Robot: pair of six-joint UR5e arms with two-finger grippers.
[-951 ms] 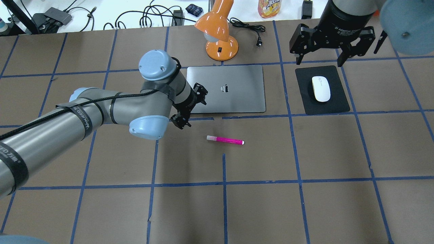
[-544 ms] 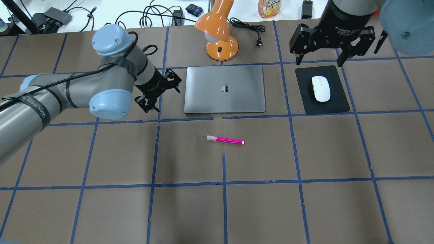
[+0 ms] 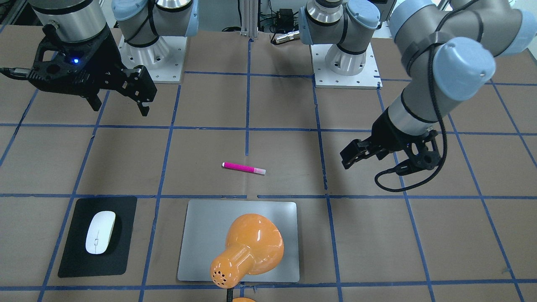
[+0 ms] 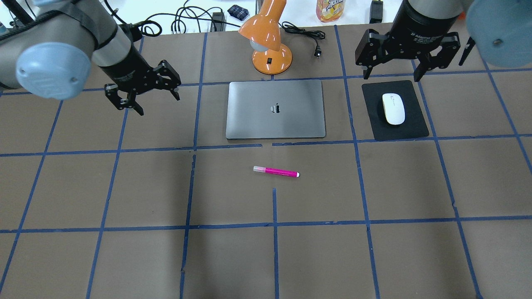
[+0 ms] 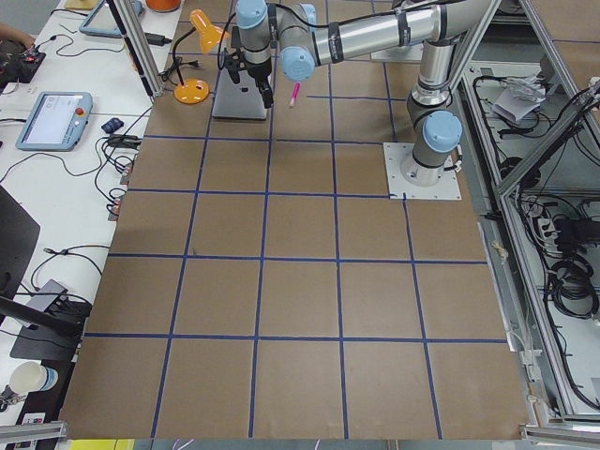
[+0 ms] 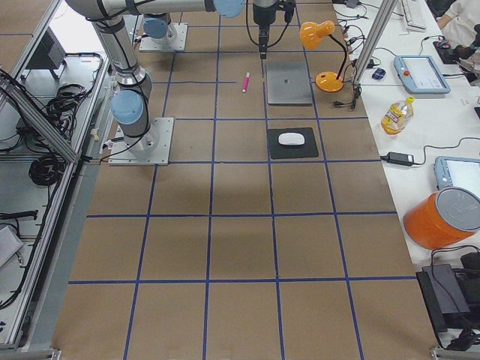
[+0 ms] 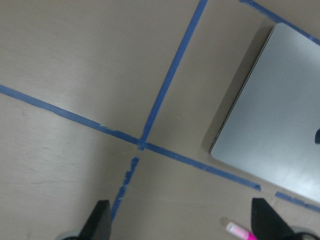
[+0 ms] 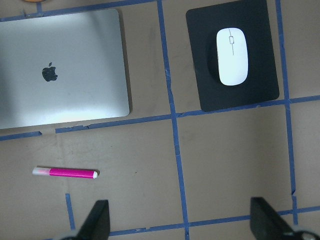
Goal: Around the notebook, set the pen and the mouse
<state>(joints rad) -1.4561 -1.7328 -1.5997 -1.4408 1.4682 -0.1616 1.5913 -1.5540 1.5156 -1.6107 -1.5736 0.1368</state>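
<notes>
Notebook (image 4: 275, 109), closed. The pen (image 4: 276, 171) lies near its robot-side edge, not touching. The mouse (image 4: 393, 108) rests on a black mat (image 4: 415, 128) to its right. The left gripper (image 4: 158, 104), spread and empty, hangs to its left. The right gripper (image 4: 391, 77), likewise spread and empty, is beyond the mat.

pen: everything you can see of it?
The pen is a thin magenta stick, plastic by its look, with a pale translucent end and a small white tip opposite. It lies flat on the brown table, roughly parallel to the near edge of the notebook, apart from it on the robot's side. Only the table touches it.
</notes>
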